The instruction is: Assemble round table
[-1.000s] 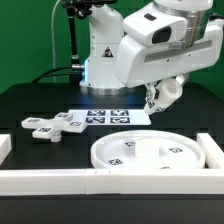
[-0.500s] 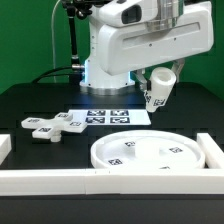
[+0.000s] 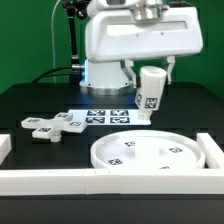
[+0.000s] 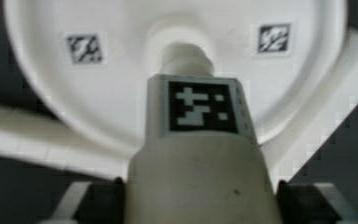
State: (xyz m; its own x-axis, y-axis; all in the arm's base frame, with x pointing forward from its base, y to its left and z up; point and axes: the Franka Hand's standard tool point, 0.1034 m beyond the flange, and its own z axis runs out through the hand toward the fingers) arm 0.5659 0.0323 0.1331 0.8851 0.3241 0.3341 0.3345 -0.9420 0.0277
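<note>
Clamping the leg (image 3: 150, 92) upright in the air beside the disc (image 3: 178, 160), the gripper (image 3: 150, 75) seems to be lining it up with the disc's centre. Foot (image 3: 52, 126) lies well apart, unused.

The arm (image 3: 120, 35) stands directly above the claw (image 3: 151, 70). The claw points straight down, jaws clamped on the upright leg (image 3: 150, 95).

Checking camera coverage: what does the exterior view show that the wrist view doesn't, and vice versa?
Exterior only: the flat white cross-shaped plastic foot, the marker board, the long white rail bars. Wrist only: nothing else. Both: a raised hub at the middle of the large white rimmed round disc, that disc and the short white cylindrical leg, tagged, held in the shut gripper.
</note>
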